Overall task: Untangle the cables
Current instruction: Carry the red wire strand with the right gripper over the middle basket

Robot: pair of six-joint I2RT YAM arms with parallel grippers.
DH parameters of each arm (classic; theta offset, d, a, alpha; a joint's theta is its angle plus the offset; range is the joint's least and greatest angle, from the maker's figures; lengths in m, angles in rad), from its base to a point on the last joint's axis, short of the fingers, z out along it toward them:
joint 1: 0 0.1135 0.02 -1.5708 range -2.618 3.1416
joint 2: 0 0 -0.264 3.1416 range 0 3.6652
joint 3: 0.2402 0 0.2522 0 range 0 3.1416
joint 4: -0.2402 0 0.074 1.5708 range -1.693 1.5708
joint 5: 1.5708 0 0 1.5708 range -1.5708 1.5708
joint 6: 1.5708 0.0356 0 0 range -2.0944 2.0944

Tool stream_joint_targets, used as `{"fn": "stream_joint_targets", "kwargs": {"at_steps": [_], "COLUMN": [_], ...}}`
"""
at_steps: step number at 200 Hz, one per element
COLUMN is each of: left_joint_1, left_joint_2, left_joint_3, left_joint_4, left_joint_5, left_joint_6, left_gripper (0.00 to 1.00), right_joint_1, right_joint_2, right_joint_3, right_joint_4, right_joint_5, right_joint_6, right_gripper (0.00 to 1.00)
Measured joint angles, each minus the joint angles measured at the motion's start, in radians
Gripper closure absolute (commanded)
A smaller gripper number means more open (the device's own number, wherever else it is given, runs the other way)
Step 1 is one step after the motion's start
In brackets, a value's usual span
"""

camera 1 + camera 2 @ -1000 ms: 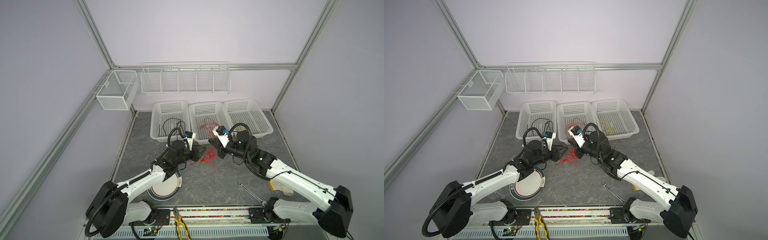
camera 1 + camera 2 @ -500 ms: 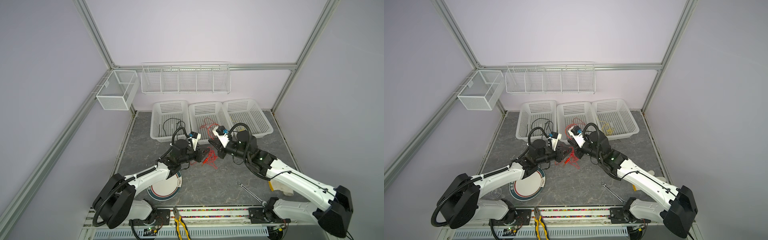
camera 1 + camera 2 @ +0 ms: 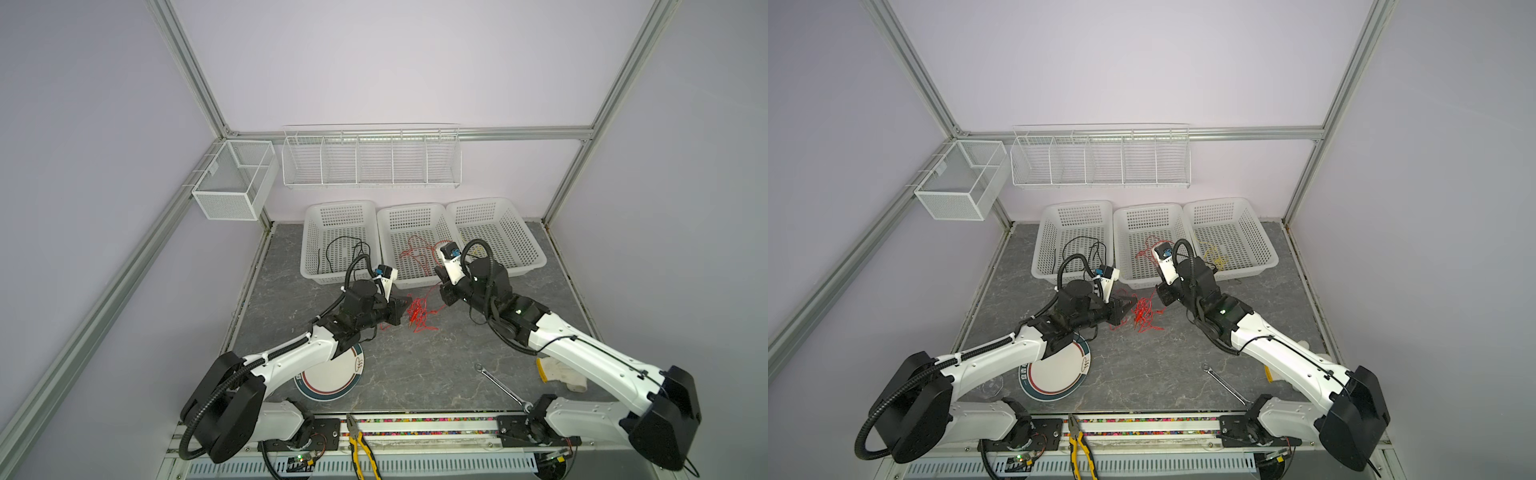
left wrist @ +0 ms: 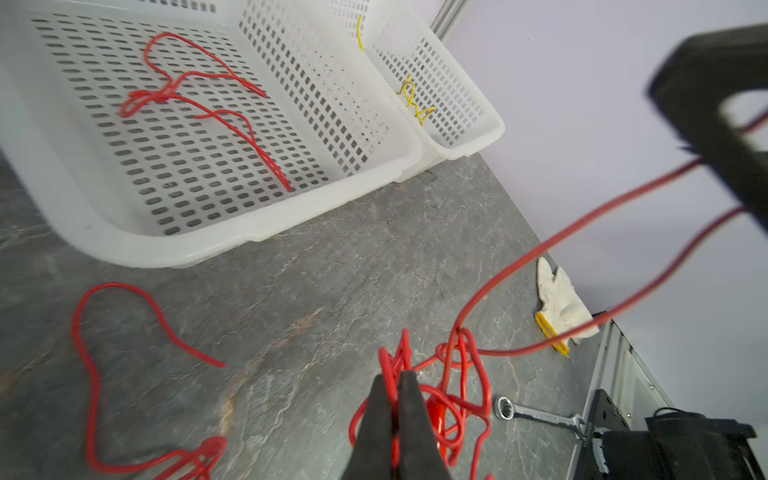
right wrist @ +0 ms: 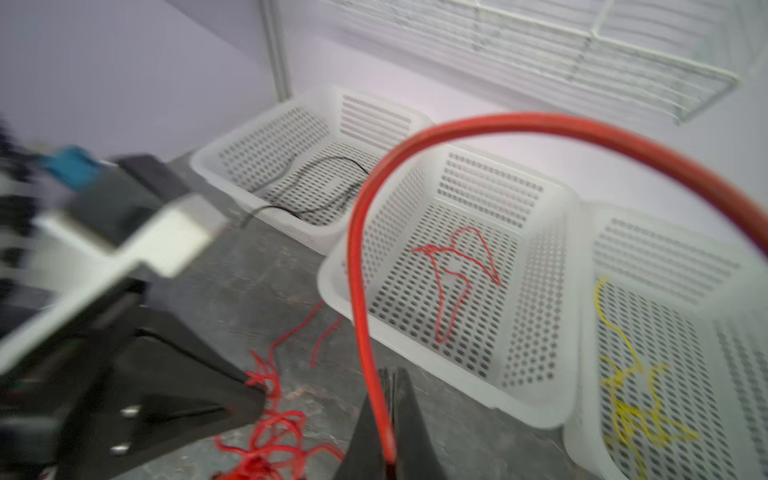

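Observation:
A tangle of red cables point(image 3: 419, 316) point(image 3: 1144, 316) hangs from my grippers above the grey table in front of the baskets. My left gripper point(image 3: 405, 306) point(image 4: 397, 376) sits at the tangle's left edge, shut on one red strand. My right gripper point(image 3: 445, 296) point(image 5: 390, 374) hangs just right of the tangle, shut on a red cable point(image 5: 360, 270) that arcs up and away from it. In the baskets lie a black cable point(image 3: 327, 251), a red cable point(image 3: 415, 254) and a yellow cable point(image 3: 1214, 258).
Three white baskets stand at the back: left point(image 3: 324, 277), middle point(image 3: 415, 284), right point(image 3: 528, 266). A plate point(image 3: 332, 376) lies under the left arm. A wrench point(image 3: 500, 386), a glove point(image 3: 561, 374) and pliers point(image 3: 361, 449) lie near the front. A wire shelf point(image 3: 370, 166) hangs on the wall.
My left gripper has closed on a red strand. The right arm has moved right, still shut on its cable.

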Motion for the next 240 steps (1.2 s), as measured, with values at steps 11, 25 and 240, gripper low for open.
{"fn": "stream_joint_targets", "kwargs": {"at_steps": [11,25,240], "left_joint_1": [0.000,-0.003,-0.005], "left_joint_2": [-0.030,-0.069,-0.241], "left_joint_3": [0.000,0.001,-0.070], "left_joint_4": [-0.033,-0.066,-0.174], "left_joint_5": [-0.032,-0.063,-0.142], "left_joint_6": [0.010,0.023,0.108], "left_gripper": [1.00,1.00,1.00], "right_joint_1": [-0.032,-0.061,-0.167], "right_joint_2": [0.006,0.006,-0.056], "right_joint_3": [-0.002,-0.010,0.062], "right_joint_4": [-0.032,-0.064,-0.053], "right_joint_5": [0.038,0.076,-0.068], "right_joint_6": [0.023,0.055,0.114], "right_gripper": [0.93,0.93,0.93]}}
